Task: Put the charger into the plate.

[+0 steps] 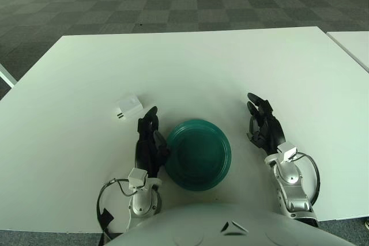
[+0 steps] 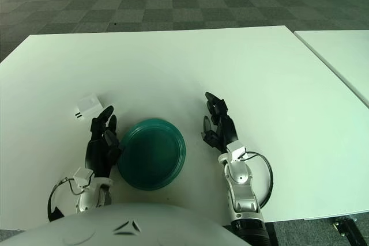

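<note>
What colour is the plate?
The plate is dark teal green, clearest in the left eye view.

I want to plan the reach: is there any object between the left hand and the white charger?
Nothing visible stands between them. The charger lies on bare table just ahead and left of the left hand, whose fingers are open. The green plate is to that hand's right.

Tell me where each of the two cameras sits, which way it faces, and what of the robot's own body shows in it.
Left eye view: on the head, looking forward and down at the white table; both forearms and the chest top show, the left robot hand left of the green plate, the right robot hand right of it.
Right eye view: same head, set slightly rightward, same facing and body parts; contents sit further left in frame.
Shared: plate, both hands, white charger lying beyond the left hand.
</note>
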Robot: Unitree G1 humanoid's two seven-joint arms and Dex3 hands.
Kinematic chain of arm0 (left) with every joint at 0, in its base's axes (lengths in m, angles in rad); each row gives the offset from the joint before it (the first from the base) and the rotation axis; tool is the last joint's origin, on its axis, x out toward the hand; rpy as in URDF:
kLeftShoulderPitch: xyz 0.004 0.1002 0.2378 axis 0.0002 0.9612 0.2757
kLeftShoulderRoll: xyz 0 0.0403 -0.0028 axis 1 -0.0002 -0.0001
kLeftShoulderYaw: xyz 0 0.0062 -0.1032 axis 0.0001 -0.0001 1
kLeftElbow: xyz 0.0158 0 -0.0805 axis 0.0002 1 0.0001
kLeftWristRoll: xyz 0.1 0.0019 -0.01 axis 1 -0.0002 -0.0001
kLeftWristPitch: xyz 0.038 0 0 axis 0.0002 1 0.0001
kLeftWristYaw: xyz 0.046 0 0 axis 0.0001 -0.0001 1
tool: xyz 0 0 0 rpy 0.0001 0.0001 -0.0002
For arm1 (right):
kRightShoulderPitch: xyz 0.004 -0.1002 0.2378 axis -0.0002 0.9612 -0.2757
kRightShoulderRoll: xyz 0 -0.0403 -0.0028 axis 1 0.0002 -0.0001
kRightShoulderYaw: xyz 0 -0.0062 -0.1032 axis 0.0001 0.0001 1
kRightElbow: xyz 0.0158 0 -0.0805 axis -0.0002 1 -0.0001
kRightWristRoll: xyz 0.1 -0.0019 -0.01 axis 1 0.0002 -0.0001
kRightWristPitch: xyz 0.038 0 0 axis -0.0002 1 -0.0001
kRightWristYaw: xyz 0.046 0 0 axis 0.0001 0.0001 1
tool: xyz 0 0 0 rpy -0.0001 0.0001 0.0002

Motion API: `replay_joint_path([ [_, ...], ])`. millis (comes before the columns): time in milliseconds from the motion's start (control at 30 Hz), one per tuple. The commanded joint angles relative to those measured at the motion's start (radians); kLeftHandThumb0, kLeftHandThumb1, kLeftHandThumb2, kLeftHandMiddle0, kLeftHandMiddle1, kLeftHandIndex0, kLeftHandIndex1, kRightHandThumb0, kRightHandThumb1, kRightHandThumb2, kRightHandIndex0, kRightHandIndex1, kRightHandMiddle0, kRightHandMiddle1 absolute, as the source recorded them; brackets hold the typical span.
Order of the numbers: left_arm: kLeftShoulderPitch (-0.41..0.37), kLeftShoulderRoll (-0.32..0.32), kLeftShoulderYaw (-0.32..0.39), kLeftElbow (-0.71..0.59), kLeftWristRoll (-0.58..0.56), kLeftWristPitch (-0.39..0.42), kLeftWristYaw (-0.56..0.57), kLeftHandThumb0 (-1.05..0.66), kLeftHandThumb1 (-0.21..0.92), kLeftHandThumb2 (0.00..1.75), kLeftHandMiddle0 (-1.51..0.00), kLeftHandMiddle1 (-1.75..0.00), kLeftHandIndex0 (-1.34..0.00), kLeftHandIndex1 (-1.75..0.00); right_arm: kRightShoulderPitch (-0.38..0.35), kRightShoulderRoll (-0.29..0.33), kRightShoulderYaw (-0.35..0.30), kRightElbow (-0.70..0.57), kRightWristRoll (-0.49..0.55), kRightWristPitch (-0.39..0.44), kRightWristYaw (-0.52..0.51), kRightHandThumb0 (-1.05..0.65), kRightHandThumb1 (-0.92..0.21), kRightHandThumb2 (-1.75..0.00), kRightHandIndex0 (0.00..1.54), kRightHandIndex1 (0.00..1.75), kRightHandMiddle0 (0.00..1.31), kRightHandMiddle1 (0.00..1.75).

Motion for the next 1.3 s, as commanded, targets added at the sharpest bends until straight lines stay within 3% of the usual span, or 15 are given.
replay_joint_path([
  [0, 0.028, -0.005, 0.031, 0.011, -0.016, 0.000, 0.009, -0.85, 0.92, 1.08, -0.32, -0.03, 0.00, -0.85, 0.070, 0.001, 0.016, 0.065, 0.002, 0.103, 0.022, -0.76, -0.92, -0.82, 0.20, 0.00, 0.00, 0.62],
  [233, 0.036, 0.009, 0.072, -0.008, -0.036, -0.034, -0.005, -0.86, 0.92, 1.07, -0.32, -0.03, 0.00, -0.85, 0.070, -0.004, 0.015, 0.062, 0.004, 0.106, 0.030, -0.75, -0.92, -0.82, 0.19, 0.00, 0.00, 0.62],
  [333, 0.072, 0.018, 0.079, -0.107, -0.046, -0.009, -0.013, -0.86, 0.92, 1.06, -0.33, -0.03, 0.00, -0.85, 0.069, -0.005, 0.013, 0.065, 0.004, 0.105, 0.033, -0.75, -0.92, -0.82, 0.19, 0.00, 0.00, 0.63],
  [433, 0.150, 0.028, 0.085, -0.344, -0.055, 0.060, -0.005, -0.87, 0.92, 1.06, -0.33, -0.03, 0.00, -0.85, 0.067, -0.009, 0.010, 0.073, 0.002, 0.101, 0.034, -0.75, -0.92, -0.82, 0.19, 0.00, 0.00, 0.63],
  [667, 0.125, 0.010, 0.139, -0.437, 0.049, 0.110, 0.057, -0.87, 0.92, 1.03, -0.31, -0.02, 0.00, -0.81, 0.058, -0.015, 0.001, 0.094, 0.001, 0.090, 0.036, -0.75, -0.92, -0.83, 0.18, 0.00, 0.00, 0.64],
  [833, -0.025, 0.034, 0.238, -0.488, 0.366, 0.180, 0.189, -0.84, 0.92, 1.02, -0.30, -0.01, 0.00, -0.81, 0.047, -0.019, -0.007, 0.120, 0.000, 0.072, 0.037, -0.78, -0.92, -0.84, 0.18, 0.00, 0.00, 0.66],
  [1067, -0.103, 0.108, 0.304, -0.482, 0.643, 0.221, 0.258, -0.80, 0.92, 0.94, -0.31, -0.01, 0.00, -0.84, 0.027, -0.029, -0.019, 0.151, 0.002, 0.056, 0.042, -0.78, -0.92, -0.84, 0.19, 0.00, 0.00, 0.65],
  [1167, -0.174, 0.209, 0.386, -0.391, 0.658, 0.220, 0.264, -0.80, 0.92, 0.88, -0.32, -0.02, 0.00, -0.86, 0.018, -0.033, -0.024, 0.161, 0.002, 0.053, 0.045, -0.77, -0.92, -0.83, 0.19, 0.01, 0.00, 0.64],
  [1267, -0.302, 0.328, 0.425, -0.268, 0.715, 0.254, 0.248, -0.84, 0.92, 0.79, -0.35, -0.03, 0.00, -0.90, 0.013, -0.033, -0.026, 0.165, 0.004, 0.054, 0.047, -0.76, -0.92, -0.82, 0.20, 0.01, 0.00, 0.63],
])
